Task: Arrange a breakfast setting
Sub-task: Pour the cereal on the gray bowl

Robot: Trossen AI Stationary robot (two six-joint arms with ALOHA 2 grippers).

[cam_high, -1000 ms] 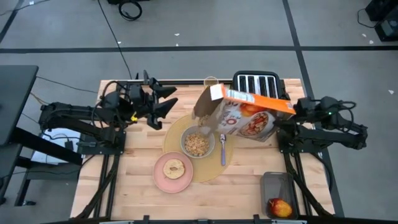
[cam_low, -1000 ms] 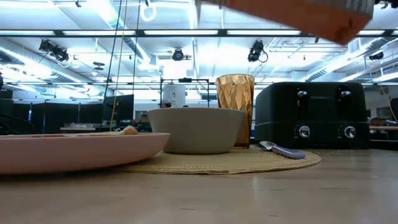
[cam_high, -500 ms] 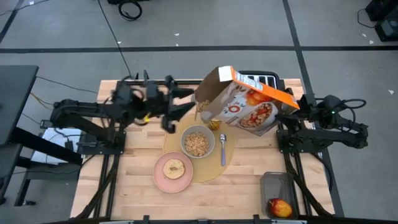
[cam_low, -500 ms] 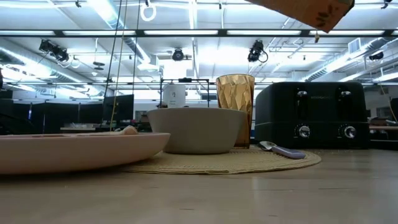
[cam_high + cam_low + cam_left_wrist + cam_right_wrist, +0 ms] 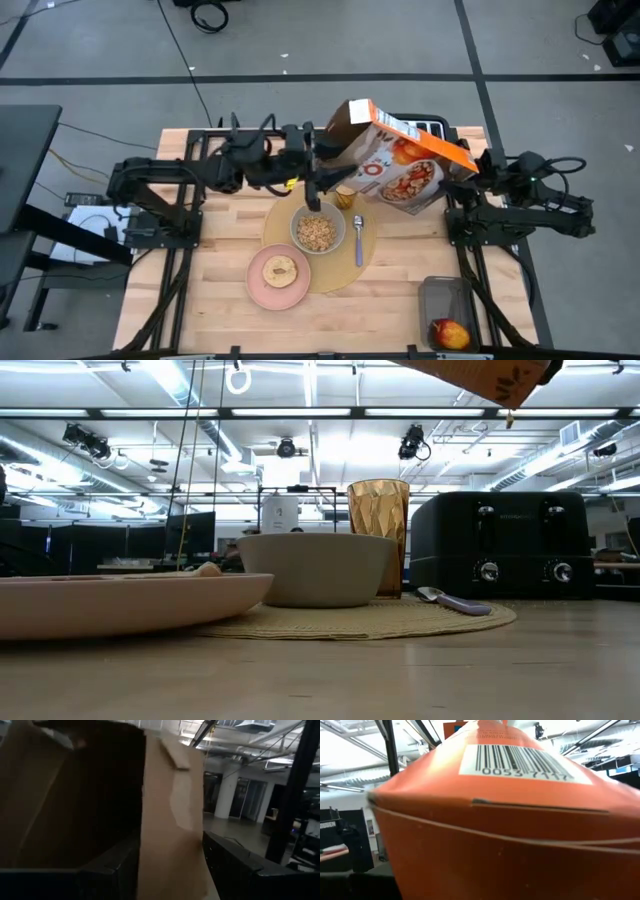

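The left gripper (image 5: 318, 178) reaches to the box's open flap, its fingers straddling the brown flap, spread. The plate (image 5: 279, 277) with toast (image 5: 280, 270) lies on the mat's (image 5: 283, 222) near-left edge. The bowl (image 5: 318, 231) of cereal sits mid-mat; the tumbler (image 5: 343, 197) stands behind it. The spoon (image 5: 358, 240) lies right of the bowl, long axis front to back, bowl end rearward. The box (image 5: 395, 170) hangs tilted, mouth toward the left, clamped by the right gripper (image 5: 478, 176). The apple (image 5: 450, 333) is at the wooden table's (image 5: 220, 300) near-right corner. Ceiling lights fill the room behind.

The bowl (image 5: 318, 230) sits on the placemat (image 5: 340, 268), spoon (image 5: 358, 241) right, plate (image 5: 279, 277) front-left, tumbler (image 5: 344, 198) behind.
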